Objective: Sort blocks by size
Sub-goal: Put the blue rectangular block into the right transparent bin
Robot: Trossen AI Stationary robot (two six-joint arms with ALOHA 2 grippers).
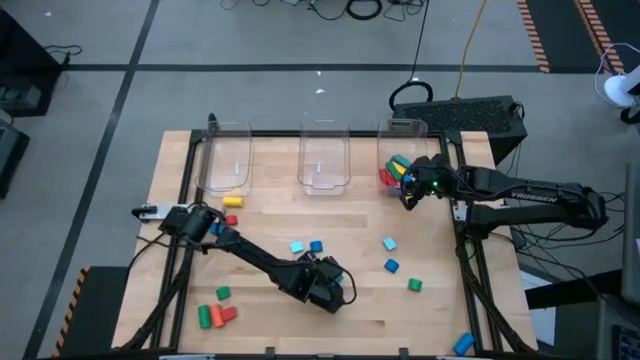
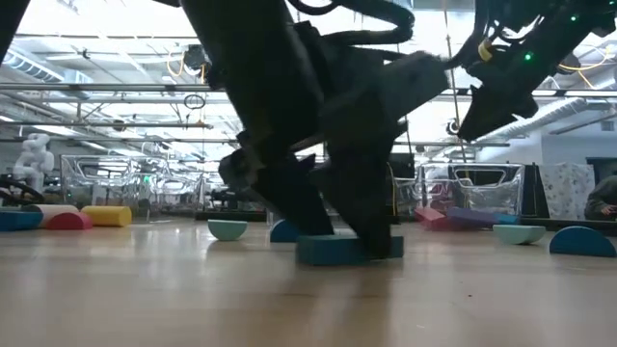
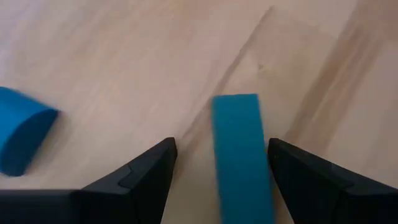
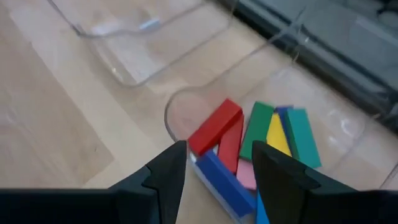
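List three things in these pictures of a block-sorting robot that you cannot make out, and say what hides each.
- High view: the blue bar is hidden under the left gripper.
- Right wrist view: the lowest bars in the right bin are covered by upper ones and the right gripper.
- Low view: blocks near the bins are blurred; shapes unclear.

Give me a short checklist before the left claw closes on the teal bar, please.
1. Teal bar lies between the left claw fingers: ok.
2. Left claw open, gap on only one side of the bar: ok.
3. Fingers down at table level beside the bar: ok in the low view.
4. Blue half-round block clear of the claw: ok.
5. Right claw away, over the right bin: ok.
6. Right claw empty: cannot tell.
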